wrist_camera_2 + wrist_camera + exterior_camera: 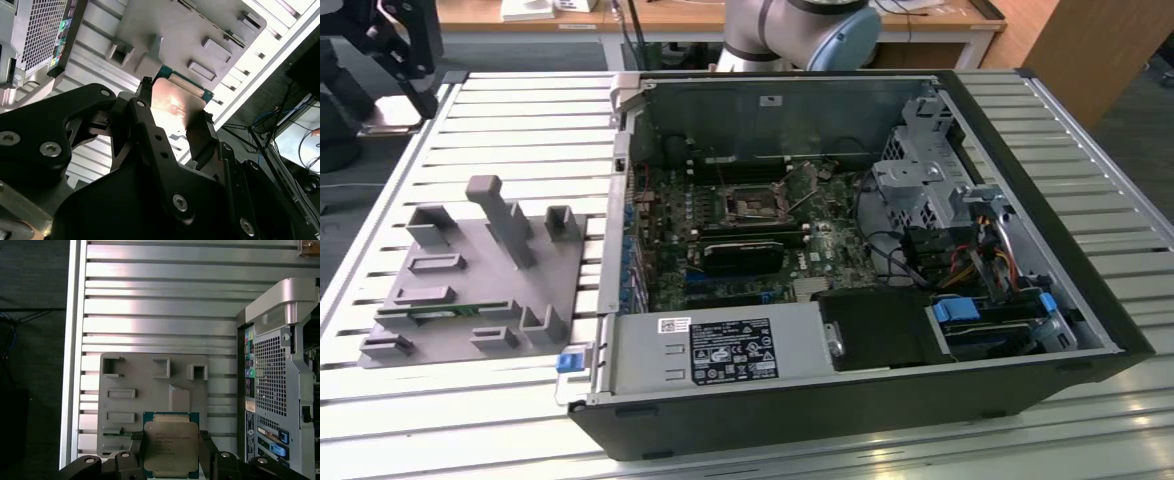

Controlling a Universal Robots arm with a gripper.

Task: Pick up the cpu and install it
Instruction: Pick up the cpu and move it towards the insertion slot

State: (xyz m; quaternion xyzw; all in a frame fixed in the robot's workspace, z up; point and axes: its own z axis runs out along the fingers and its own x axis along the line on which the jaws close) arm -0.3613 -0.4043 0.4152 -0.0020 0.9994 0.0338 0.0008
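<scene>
Black two-finger gripper is clamped on the cpu, a small flat square chip with a silver-grey metal top and a teal-green edge. One black finger sits on each of two opposite sides. The second wrist view agrees: the cpu is pinched between the fingers, its metal face catching light.

The cpu is held clear above the grey moulded fixture plate; in the first wrist view it overlaps the plate edge nearest the gripper. The plate has raised blocks and rectangular pockets. A thin green memory strip lies in one slot, near the cpu's outline. The plate rests on the ribbed aluminium table.

Beside the plate, an open black tower computer case lies on its side on the same table. In the exterior view the plate is on the exterior view's left of the case, apart from it. Inside the case is a green motherboard with a dark square socket in a metal frame. A grey-and-blue robot arm stands beyond the case.
</scene>
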